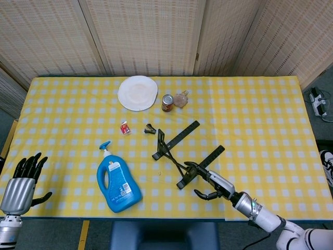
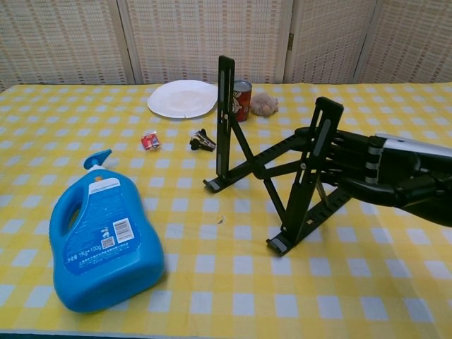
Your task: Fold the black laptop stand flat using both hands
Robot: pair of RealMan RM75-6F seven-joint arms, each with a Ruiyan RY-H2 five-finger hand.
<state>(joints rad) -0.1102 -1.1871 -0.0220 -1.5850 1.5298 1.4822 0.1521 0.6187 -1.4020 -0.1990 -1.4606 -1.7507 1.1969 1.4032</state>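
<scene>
Stand (image 2: 282, 169) open and upright near the middle of the tabletop (image 1: 260, 114), feet planted on the checked cloth, two tall arms raised and crossed struts between them. Right robot hand (image 2: 395, 176) at the near-right upright, fingers loosely extended behind and beside it; whether actually touching or just beside, hard to tell, and nothing clearly clamped. Left robot hand (image 1: 23, 179) far off at the tabletop's near-left corner, fingers spread, holding nothing, well apart from the stand. Probably best to bring the left robot hand across first, over or around the blue bottle (image 1: 118, 182) lying between, without nudging it. Then take one upright in each robot hand, low on the bars for firm purchase, and keep fingers out of the crossing struts, where pinching looks likely as the frame closes. Press the uprights down toward the base rails together and evenly, so the stand neither twists nor skates on the cloth; a light downward load on the feet should help. Worth minding the small black clip (image 2: 203, 140) and the can (image 2: 241, 95) just behind, should the frame slide back. Finish only with all bars lying flat.
</scene>
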